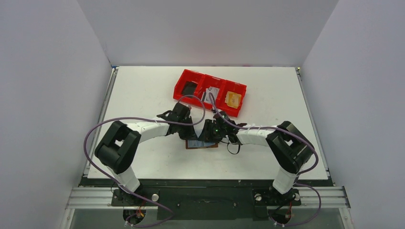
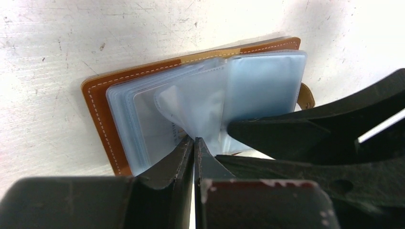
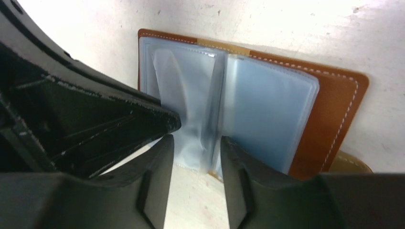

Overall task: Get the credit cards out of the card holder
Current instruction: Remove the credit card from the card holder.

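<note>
The card holder [image 1: 200, 144] lies opened flat on the worktop [image 1: 143, 90], between the two arms and just in front of the red tray [image 1: 183, 78], its brown leather cover down and its fan of clear sleeves [image 2: 258, 86] facing up. The left pincer [image 2: 193, 145] is closed tight, its tips pressed together at the near edge of the sleeves, where one leaf curls up to meet them. The right pincer [image 3: 197, 140] stands partly apart, a finger on either side of the sleeves near the spine, gripping nothing. In the overhead view a tan-gold card [image 1: 232, 98] lies in the tray's right compartment, and a pale card [image 1: 213, 93] seems to lie in the middle one, though it is too small there to be sure. The sleeves in both wrist views look translucent, and in the left one a pale card with a rounded corner shows inside the left-hand sleeve. By this reading the removal is mostly done, and what is left is taking out that card and leafing through the remaining sleeves to check that none hides another, then letting go of the holder.
</note>
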Controlling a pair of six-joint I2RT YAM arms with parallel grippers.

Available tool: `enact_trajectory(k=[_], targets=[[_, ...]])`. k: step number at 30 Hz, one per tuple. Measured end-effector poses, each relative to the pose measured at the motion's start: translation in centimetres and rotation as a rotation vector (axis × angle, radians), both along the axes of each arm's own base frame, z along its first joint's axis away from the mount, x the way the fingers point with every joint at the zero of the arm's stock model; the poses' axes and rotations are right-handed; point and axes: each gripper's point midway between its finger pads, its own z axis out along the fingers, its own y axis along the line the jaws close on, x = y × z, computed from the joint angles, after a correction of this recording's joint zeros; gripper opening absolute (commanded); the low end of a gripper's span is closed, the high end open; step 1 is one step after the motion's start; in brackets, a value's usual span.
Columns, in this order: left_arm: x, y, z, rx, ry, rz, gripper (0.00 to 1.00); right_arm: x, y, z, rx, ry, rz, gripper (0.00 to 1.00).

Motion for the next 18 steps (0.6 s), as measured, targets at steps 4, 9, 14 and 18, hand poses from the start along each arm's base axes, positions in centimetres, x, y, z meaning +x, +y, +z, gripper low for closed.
enact_trajectory(k=[4,9,14,18], targets=[[0.0,0.3,0.3,0.012,-0.009,0.007,0.0,-0.4,-0.7,1.1,-0.023,-0.009,0.001,0.43],[-0.1,0.5,0.9,0.021,-0.023,0.008,0.0,-0.3,-1.9,3.3,-0.031,-0.035,-0.024,0.43],[-0.2,-0.2,1.4,0.02,-0.033,-0.009,0.0,0.3,-3.1,4.7,-0.059,-0.079,-0.058,0.28],[-0.2,-1.2,2.3,0.008,-0.05,-0.031,0.0,0.2,-4.1,4.1,-0.108,-0.074,-0.072,0.06]])
